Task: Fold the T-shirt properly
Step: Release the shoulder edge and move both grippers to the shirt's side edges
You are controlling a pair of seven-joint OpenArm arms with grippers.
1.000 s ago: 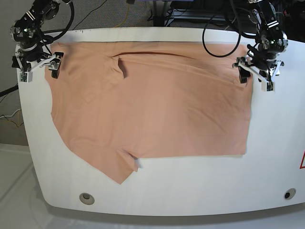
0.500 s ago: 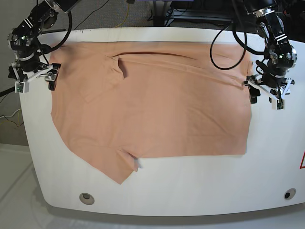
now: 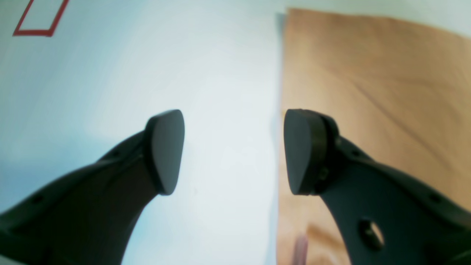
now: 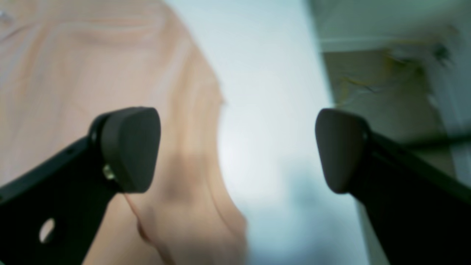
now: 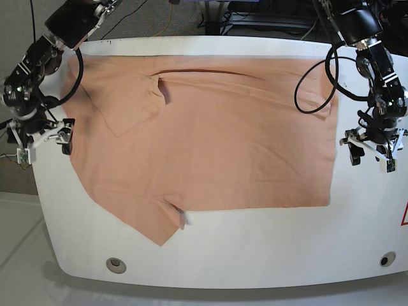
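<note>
You see the T-shirt [image 5: 210,140] lying flat, long axis left-right, hem toward the spread left gripper [image 5: 371,155]; right gripper [image 5: 43,143] also spread.

T-shirt [image 5: 210,140] flat on table [image 5: 255,242]; pincers off both side edges.

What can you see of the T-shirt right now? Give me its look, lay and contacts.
The T-shirt is plain peach-orange thin fabric with no print, spread flat on the white table. Its far part is folded over, leaving a crease line and a small flap near the top. One sleeve points toward the near-left corner, and the straight hem runs down the side by the left gripper. Both grippers, the right gripper included, stand open just off its edges, holding nothing.
</note>
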